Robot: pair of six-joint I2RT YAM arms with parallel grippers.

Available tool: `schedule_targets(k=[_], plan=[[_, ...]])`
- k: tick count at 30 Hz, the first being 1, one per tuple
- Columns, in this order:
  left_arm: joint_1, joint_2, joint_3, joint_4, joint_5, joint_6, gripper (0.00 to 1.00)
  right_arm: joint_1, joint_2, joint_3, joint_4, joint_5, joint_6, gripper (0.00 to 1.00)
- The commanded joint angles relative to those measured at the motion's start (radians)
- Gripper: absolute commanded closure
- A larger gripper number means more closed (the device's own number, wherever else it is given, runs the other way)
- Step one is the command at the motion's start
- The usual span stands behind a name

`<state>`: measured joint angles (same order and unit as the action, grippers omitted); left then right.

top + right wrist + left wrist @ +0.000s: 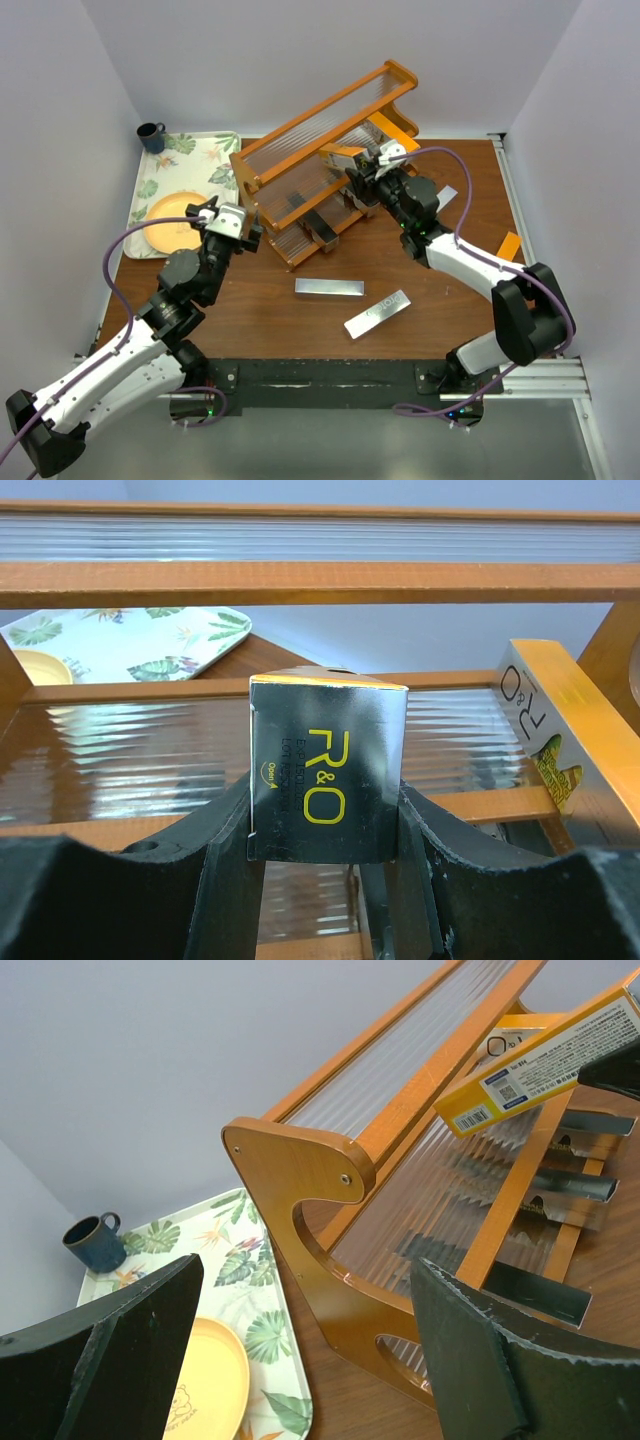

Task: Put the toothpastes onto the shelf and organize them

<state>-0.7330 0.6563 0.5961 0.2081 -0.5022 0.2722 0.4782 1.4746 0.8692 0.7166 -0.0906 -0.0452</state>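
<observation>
Right gripper is clamping an orange-gold toothpaste carton, long axis pointing crosswise into the shelf. Left gripper (jaws wide, empty) is hovering beside the shelf's end panel.

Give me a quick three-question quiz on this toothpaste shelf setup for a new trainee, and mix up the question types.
1. True or false: the left gripper is gripping something.
2. Multiple choice: what lies on the floral tray? A) a yellow plate B) a silver carton C) a sponge
3. Short answer: how many silver cartons lie flat on the table directly in front of the shelf?

Key: 1. False, it is open and empty. 2. A. 3. Two.
</observation>
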Motion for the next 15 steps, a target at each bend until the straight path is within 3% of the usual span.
schedule_targets(k=[1, 7, 15], plan=[[0.011, -0.001, -0.001, 0.062, 0.007, -0.007, 0.11, -0.009, 0.0, 0.014, 0.095, -0.027, -0.008, 0.97], [0.014, 0.0, -0.001, 0.062, 0.013, -0.01, 0.11, -0.012, 0.003, -0.016, 0.037, -0.028, -0.033, 0.8], [0.018, 0.003, -0.001, 0.062, 0.024, -0.013, 0.11, -0.018, 0.013, -0.052, 0.001, -0.003, -0.05, 0.71]])
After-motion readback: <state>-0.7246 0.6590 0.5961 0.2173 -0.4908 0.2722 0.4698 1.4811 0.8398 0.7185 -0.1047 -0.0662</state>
